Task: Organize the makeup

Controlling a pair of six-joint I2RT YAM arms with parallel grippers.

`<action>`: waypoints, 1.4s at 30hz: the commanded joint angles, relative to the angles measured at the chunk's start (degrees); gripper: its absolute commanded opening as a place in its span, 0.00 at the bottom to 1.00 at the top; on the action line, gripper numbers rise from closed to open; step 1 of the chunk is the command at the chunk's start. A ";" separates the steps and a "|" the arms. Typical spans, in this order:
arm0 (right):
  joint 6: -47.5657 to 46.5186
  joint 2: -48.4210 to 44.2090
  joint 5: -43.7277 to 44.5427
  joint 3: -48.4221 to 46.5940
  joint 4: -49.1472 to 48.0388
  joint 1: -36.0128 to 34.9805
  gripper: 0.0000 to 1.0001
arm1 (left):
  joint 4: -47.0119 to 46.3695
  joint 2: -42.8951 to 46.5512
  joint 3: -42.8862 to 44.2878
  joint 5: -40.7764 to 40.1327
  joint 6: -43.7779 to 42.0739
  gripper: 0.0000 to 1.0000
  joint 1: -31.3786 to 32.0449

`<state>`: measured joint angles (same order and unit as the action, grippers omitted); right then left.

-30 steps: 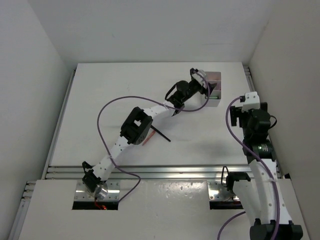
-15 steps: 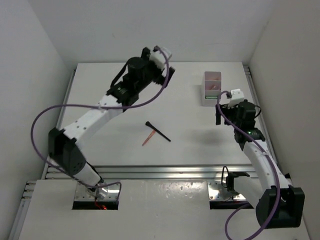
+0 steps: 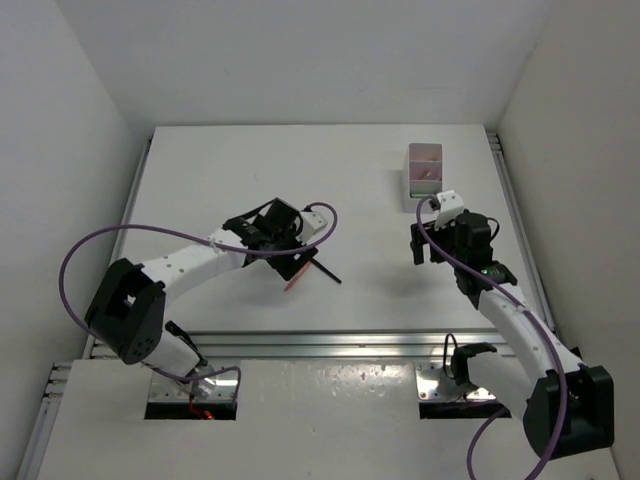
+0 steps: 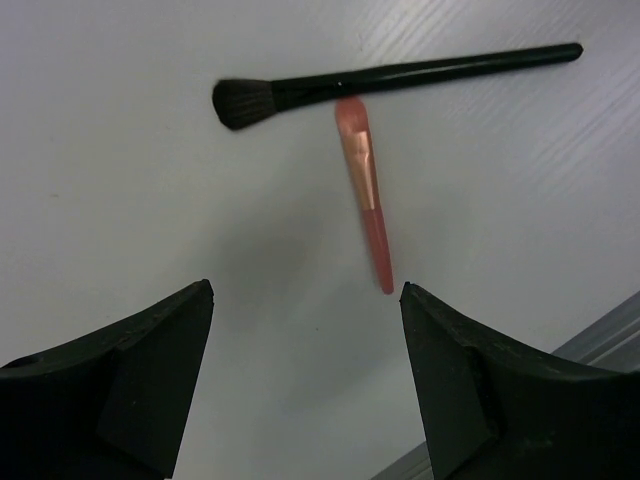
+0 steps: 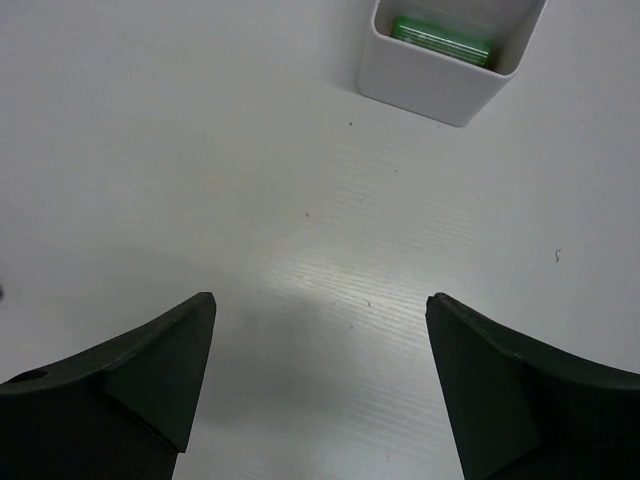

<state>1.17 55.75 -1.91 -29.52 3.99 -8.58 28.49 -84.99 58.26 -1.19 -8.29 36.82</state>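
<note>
A black brush (image 3: 325, 270) and a thin pink-red brush (image 3: 294, 279) lie on the white table near the middle front, the pink-red one's end touching the black one. In the left wrist view the black brush (image 4: 390, 78) lies across the top and the pink-red one runs down from it. My left gripper (image 3: 298, 254) hovers open and empty just above them (image 4: 305, 290). My right gripper (image 3: 420, 245) is open and empty (image 5: 320, 300) over bare table, short of the box. A green tube (image 5: 440, 40) lies in the box. Pinkish things lie in the box too.
The white translucent compartment box (image 3: 425, 170) stands at the back right, and its near wall (image 5: 430, 90) shows at the top of the right wrist view. A metal rail (image 3: 320, 345) runs along the table's near edge. White walls close in the table.
My left arm has swung from the far back of the table down and toward me, to over the two brushes. My right gripper has shifted a little left and nearer.
</note>
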 commanded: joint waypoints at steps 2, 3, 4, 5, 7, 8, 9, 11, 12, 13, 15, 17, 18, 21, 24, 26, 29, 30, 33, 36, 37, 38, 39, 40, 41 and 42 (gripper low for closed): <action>1.64 -3.27 1.20 -0.45 -0.30 -0.74 0.86 | -0.36 -1.40 -0.25 2.06 4.68 0.81 0.01; 1.64 -4.41 1.47 -0.10 -0.04 -0.74 0.86 | -0.37 -2.36 -0.25 2.07 5.30 0.81 0.01; 1.73 -4.85 1.65 0.51 0.40 -0.82 0.86 | -1.06 -3.24 -0.25 1.37 5.31 0.81 0.01; 1.73 -5.99 1.82 0.86 0.67 -0.83 0.86 | -2.20 -4.82 0.27 1.37 5.31 0.81 -0.77; 1.47 -7.66 3.04 2.26 0.93 -0.91 0.86 | -3.79 -6.32 0.28 1.37 4.69 0.81 -1.48; 1.29 -8.19 3.40 2.53 1.72 -0.65 0.86 | -5.19 -7.81 0.88 1.89 3.30 0.81 -1.49; 1.29 -9.85 4.19 2.62 2.07 -1.00 0.86 | -5.20 -8.69 1.41 2.94 3.29 0.81 -2.01; 1.20 -11.26 5.60 2.71 4.52 -0.91 0.85 | -5.90 -10.71 2.03 4.70 1.97 0.78 -2.01; 1.20 -12.06 7.17 2.62 5.93 -0.91 0.85 | -5.90 -12.64 2.56 7.14 1.97 0.76 -2.01; 1.03 -12.59 7.45 2.28 6.38 -0.74 0.85 | -5.90 -13.53 2.56 7.17 1.97 0.76 -2.01; 0.68 -13.99 9.02 1.49 9.01 -0.83 0.85 | -5.90 -15.28 3.17 7.69 2.49 0.75 -2.01; 0.50 -14.88 9.64 0.61 11.64 -1.00 0.85 | -6.51 -16.42 3.18 8.22 3.10 0.75 -2.01; 0.07 -15.23 10.17 0.43 12.44 -1.00 0.85 | -6.52 -17.04 3.18 8.22 3.89 0.73 -2.01; -0.20 -15.58 11.67 -1.77 15.43 -1.00 0.85 | -6.52 -19.76 3.88 8.75 4.51 0.67 -2.01; -0.55 -16.02 13.33 -2.91 16.66 -1.00 0.85 | -6.00 -20.92 4.41 8.05 6.53 0.48 -2.01; -0.73 -16.10 13.86 -3.27 16.49 -1.00 0.85 | -5.29 -21.80 4.41 7.43 7.86 0.35 -2.54; -2.38 -16.55 15.00 -3.09 15.96 -0.74 0.85 | -3.98 -21.19 2.30 7.43 9.17 0.19 -2.54; -2.40 -16.72 15.18 -2.74 15.61 -1.00 0.85 | -3.97 -20.49 2.30 7.43 9.17 0.14 -3.06; -2.66 -17.25 16.24 -1.69 13.51 -0.83 0.85 | -3.97 -17.85 0.54 6.90 8.56 0.07 -3.07; -3.01 -16.81 15.63 -1.24 11.92 -1.00 0.85 | -1.51 -16.62 -0.25 6.90 8.56 0.00 -4.12; -3.02 -16.03 15.36 -1.24 11.31 -0.83 0.85 | -0.20 -15.83 -0.25 6.90 8.56 0.00 -4.64; -2.93 -15.32 15.19 -1.16 10.70 -1.00 0.85 | -0.19 -15.21 -0.77 6.90 8.56 0.00 -4.65; -2.93 -14.53 14.92 -1.24 10.17 -0.91 0.85 | 0.68 -14.68 -0.78 6.90 8.56 0.00 -5.26; -3.01 -14.18 14.75 -1.07 9.81 -1.00 0.85 | 1.21 -13.37 -0.78 6.90 7.86 0.00 -5.27; -3.10 -13.74 14.14 -0.89 8.07 -0.83 0.85 | 2.00 -12.75 -1.39 6.90 6.99 0.00 -5.87; -3.19 -12.69 13.69 -0.89 7.10 -1.00 0.85 | 2.01 -12.13 -1.39 6.90 6.98 0.00 -5.88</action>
<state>-1.34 41.65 12.36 -30.44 16.29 -9.26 25.12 -99.85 58.24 5.78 -0.95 32.10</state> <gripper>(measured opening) 0.851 0.142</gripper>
